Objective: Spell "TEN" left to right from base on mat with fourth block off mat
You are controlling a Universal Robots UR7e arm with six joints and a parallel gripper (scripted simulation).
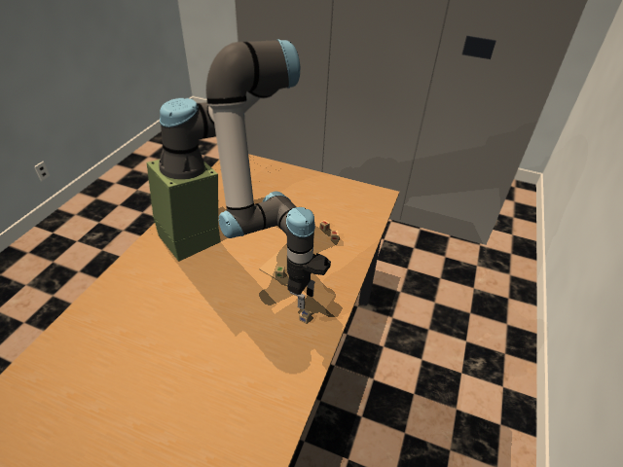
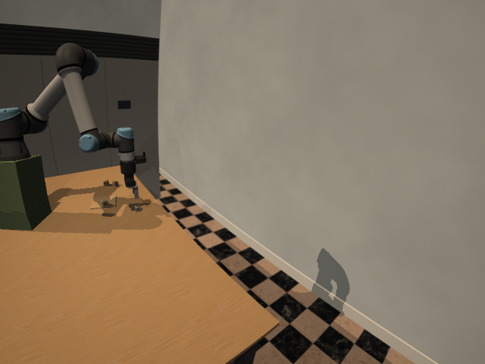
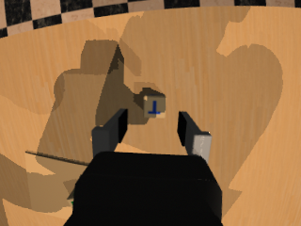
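My gripper is open and empty, pointing down above the table. A block with a blue T lies off the mat, below the fingers; in the wrist view it shows just beyond the gap between them, its T upside down. A block with a green letter sits on the thin wood-coloured mat. Two blocks with reddish letters, one and another, lie close together off the mat. Their letters and the green one are too small to read.
The wooden table carries everything. Its long edge lies just beyond the T block, with the checkered floor below. The green pedestal bears the arm. Shadows of the arm cover the mat area and the T block's surroundings.
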